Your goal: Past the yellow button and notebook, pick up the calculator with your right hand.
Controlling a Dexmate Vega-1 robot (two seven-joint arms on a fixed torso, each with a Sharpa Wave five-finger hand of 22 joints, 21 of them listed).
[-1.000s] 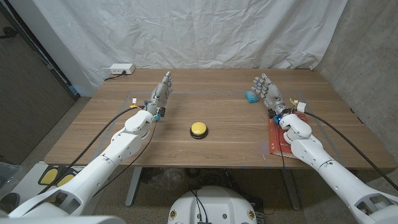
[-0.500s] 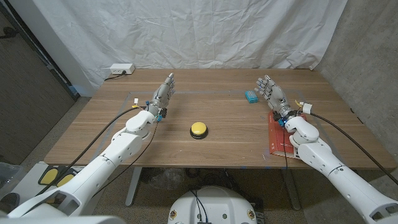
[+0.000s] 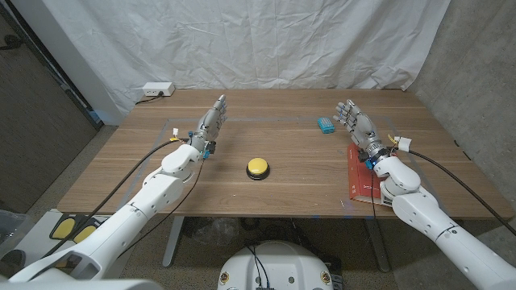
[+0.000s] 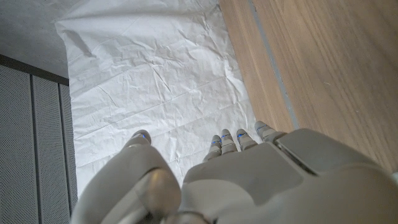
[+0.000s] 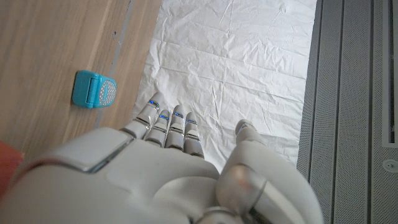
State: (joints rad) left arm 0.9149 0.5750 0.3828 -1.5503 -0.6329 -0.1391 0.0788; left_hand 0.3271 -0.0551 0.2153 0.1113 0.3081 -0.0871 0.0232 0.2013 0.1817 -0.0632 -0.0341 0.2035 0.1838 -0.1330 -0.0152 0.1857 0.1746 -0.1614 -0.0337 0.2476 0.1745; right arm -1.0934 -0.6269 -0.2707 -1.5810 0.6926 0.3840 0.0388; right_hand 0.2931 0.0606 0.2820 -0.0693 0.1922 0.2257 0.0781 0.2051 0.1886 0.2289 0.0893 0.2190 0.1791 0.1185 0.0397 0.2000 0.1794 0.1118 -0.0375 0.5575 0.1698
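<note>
Calculator [image 3: 325, 125]: small, teal, lying on the wooden table [image 3: 290, 185] toward the far edge, beyond the yellow button [image 3: 257, 167] and off to the robot's right of it. Nothing touches it. In the right wrist view the calculator [image 5: 94, 89] shows a pale keypad face and sits apart from the fingers, with bare wood between.

Right hand [image 3: 358, 129]: just beside the calculator on its right, slightly nearer the robot, not in contact. Fingers [image 3: 348, 113] extended and slightly spread, holding nothing. The right wrist view agrees: right hand [image 5: 149, 174] with fingers [image 5: 168, 127] reaching straight out, thumb set apart, no object in them.

Notebook [image 3: 364, 179]: red, flat on the table, to the right of the yellow button and nearer the robot than the calculator. The right forearm passes over its right side.

Left hand [image 3: 211, 121]: to the left of the yellow button and farther back, fingers [image 3: 218, 106] straight and together, pointing toward the far edge, empty. The left wrist view shows the left hand [image 4: 236, 180] from behind, fingers [image 4: 229, 140] extended, with nothing held.

White power strip [image 3: 158, 89] at the table's far left corner, well apart from the yellow button. White crumpled sheet [image 3: 266, 40] hangs behind the table.
</note>
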